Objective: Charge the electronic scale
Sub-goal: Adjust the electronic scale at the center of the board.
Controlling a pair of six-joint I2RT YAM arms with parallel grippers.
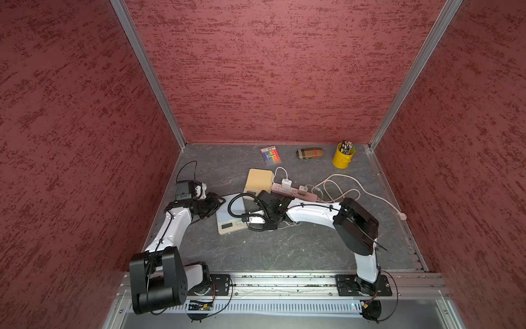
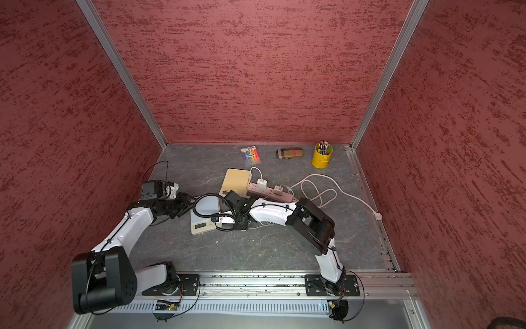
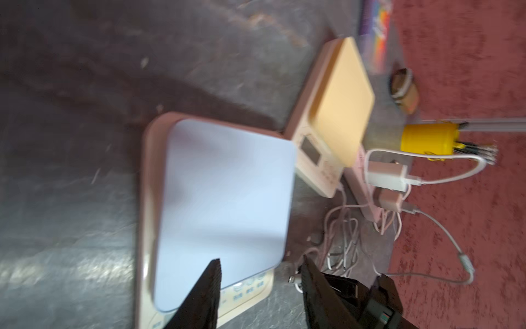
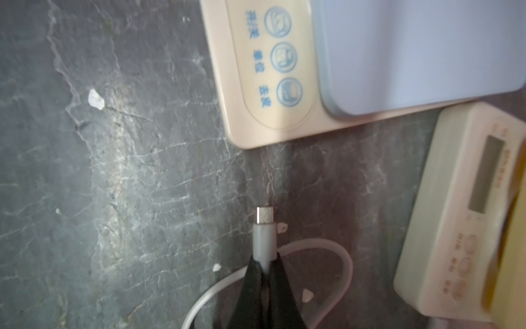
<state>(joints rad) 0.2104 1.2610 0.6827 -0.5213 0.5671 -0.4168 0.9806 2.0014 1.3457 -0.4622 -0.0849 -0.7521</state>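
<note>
The electronic scale (image 1: 229, 225) (image 2: 202, 225) is cream with a pale blue-white platform (image 3: 227, 199) and blue buttons (image 4: 284, 57). It lies flat at mid-table. My left gripper (image 3: 261, 258) hovers open at the scale's left edge, with one finger above the platform and the other past the scale's edge. My right gripper (image 4: 264, 260) is shut on the grey body of a charging plug (image 4: 264, 228). The plug's metal tip points at the side edge of the scale, a short gap away. Its white cable (image 4: 327, 256) loops behind the fingers.
A second scale with a yellow platform (image 1: 259, 179) touches the first at the back. Beside it lie a pink power strip (image 1: 296, 194) with a white charger (image 1: 286, 183) and loose cable loops (image 1: 341, 185). A marker pack (image 1: 270, 155), a case (image 1: 309, 153) and a yellow pencil cup (image 1: 343, 156) stand at the back.
</note>
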